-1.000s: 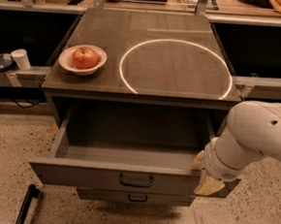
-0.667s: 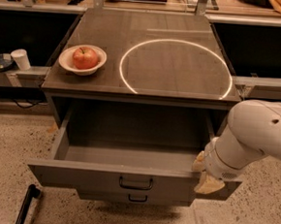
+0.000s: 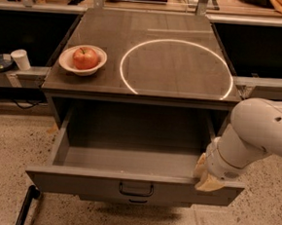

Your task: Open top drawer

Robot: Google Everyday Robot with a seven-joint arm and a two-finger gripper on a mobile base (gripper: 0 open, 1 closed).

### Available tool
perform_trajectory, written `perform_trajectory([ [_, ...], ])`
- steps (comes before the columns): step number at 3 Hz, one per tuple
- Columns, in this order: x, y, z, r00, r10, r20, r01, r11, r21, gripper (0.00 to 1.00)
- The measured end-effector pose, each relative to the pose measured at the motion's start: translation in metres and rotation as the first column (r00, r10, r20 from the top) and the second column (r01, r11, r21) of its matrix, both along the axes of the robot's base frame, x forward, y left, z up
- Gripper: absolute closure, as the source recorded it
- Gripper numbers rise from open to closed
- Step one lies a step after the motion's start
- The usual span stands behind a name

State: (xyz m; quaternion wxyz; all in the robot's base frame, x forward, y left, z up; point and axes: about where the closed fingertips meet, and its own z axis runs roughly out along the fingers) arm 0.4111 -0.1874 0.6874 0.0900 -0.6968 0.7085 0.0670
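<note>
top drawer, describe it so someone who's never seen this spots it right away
Find the dark cabinet with the white ring on its top. The top drawer is the wide grey one just under that top, pulled out, with the gripper at its right front corner. The drawer beneath barely shows.

My gripper [image 3: 207, 177] at the right front corner of the top drawer [image 3: 77, 182], drawer standing open, its black handle [image 3: 136, 188] left of the gripper, apple [image 3: 85, 58] in bowl [image 3: 66, 65] farther back-left.

Red apple [image 3: 85, 58] in white bowl [image 3: 67, 65] on countertop [image 3: 152, 32]; white cup [image 3: 21, 59] far left.
</note>
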Motion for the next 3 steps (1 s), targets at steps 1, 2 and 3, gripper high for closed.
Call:
perform_trajectory([
  [1,0.0001,0.0011,0.0011,1.0000,0.004,-0.001,-0.004,1.000,0.003,0.77],
  [2,0.0000,0.0032,0.0043,0.9999,0.011,0.004,-0.011,1.000,0.007,0.59],
  [3,0.0000,0.0032,0.0043,0.9999,0.011,0.004,-0.011,1.000,0.007,0.35],
])
